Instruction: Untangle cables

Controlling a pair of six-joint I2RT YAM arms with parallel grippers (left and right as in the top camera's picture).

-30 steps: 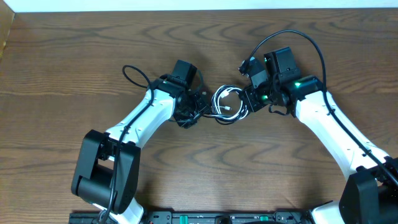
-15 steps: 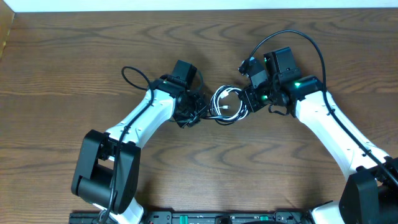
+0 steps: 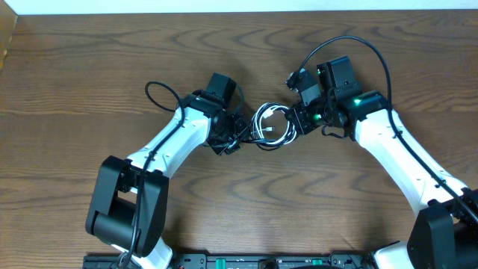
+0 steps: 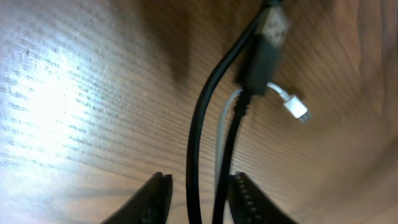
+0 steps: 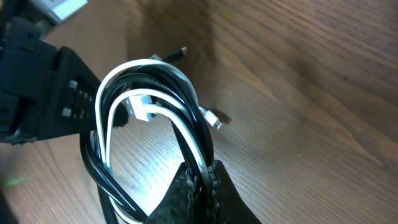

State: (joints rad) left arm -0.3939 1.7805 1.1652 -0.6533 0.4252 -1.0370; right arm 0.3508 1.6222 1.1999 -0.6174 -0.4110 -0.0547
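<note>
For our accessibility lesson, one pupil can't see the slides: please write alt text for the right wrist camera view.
The right gripper is shut on a looped bundle of black cable and white cable over a wooden table. A white plug sits inside the loop; a small metal plug pokes out beside it.

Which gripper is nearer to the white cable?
Right. The right gripper is shut on the white cable, along with the black cable. The left gripper straddles the strands without visibly touching the white one.
</note>
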